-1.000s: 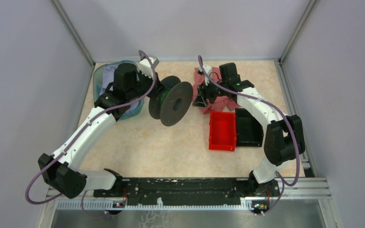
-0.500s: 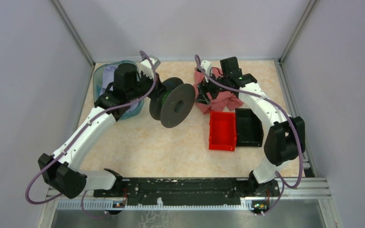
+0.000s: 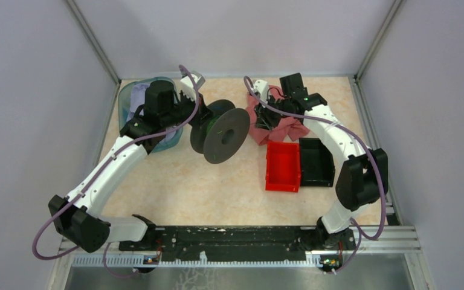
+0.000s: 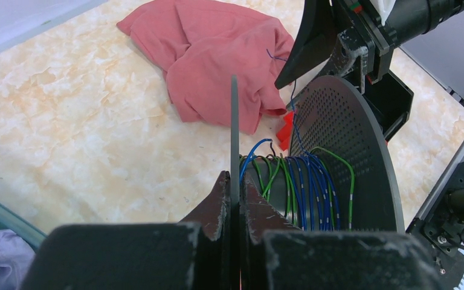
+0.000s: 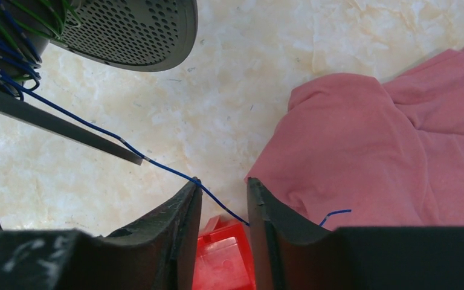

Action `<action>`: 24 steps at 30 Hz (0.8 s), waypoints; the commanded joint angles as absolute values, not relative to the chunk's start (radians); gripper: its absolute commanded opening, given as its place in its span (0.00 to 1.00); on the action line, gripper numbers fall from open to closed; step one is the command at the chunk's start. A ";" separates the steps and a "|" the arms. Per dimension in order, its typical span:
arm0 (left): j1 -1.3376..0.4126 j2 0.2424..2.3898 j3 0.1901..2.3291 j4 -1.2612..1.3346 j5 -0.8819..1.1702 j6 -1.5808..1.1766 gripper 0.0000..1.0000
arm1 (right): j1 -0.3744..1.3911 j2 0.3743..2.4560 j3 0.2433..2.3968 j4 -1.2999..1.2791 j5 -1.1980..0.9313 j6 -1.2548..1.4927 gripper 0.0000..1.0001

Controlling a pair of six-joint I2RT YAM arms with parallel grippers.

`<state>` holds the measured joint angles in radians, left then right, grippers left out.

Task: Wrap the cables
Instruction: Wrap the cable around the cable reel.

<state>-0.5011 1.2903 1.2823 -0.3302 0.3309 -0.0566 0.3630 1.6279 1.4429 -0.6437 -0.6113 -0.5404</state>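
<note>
At about 11 o'clock from the table's middle, your black spool is held up clear of the table. The cables, thin blue and green wires, are wound round its core between the two perforated flanges. Your left gripper is pressed together on the thin rim of one flange, pinching it from the spool's 10 o'clock side.

One blue wire leaves the core and runs toward 2 o'clock to your right gripper. Its fingers stand apart with a clear gap. The wire crosses that gap and touches the inner edge of one finger, but it is not clamped. A short blue end shows past the other finger, over the pink cloth, which lies crumpled on the table at 1 o'clock.

Look at the containers next. A teal tub in the 10 o'clock corner holds a crumpled pale lilac cloth, and your left arm passes over it. At 3 o'clock sits a red bin, just near of the pink cloth. A black bin sits against its 3 o'clock side. The right wrist view shows the red bin directly under that gripper's fingers.
</note>
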 commanded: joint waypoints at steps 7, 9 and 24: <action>-0.493 1.265 1.315 -0.275 0.370 -0.099 0.00 | 0.357 1.546 1.342 -0.463 -0.650 -0.470 0.03; -0.484 1.269 1.322 -0.274 0.386 -0.131 0.00 | 0.356 1.529 1.293 -0.393 -0.666 -0.401 0.00; -0.384 1.331 1.336 -0.189 0.444 -0.465 0.00 | 0.352 1.489 1.031 0.258 -0.943 0.265 0.00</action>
<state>-0.4095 1.3216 1.2827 -0.2993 0.4091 -0.3260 0.3573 1.5372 1.0851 -0.0452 -0.8021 0.0238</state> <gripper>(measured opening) 0.036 0.007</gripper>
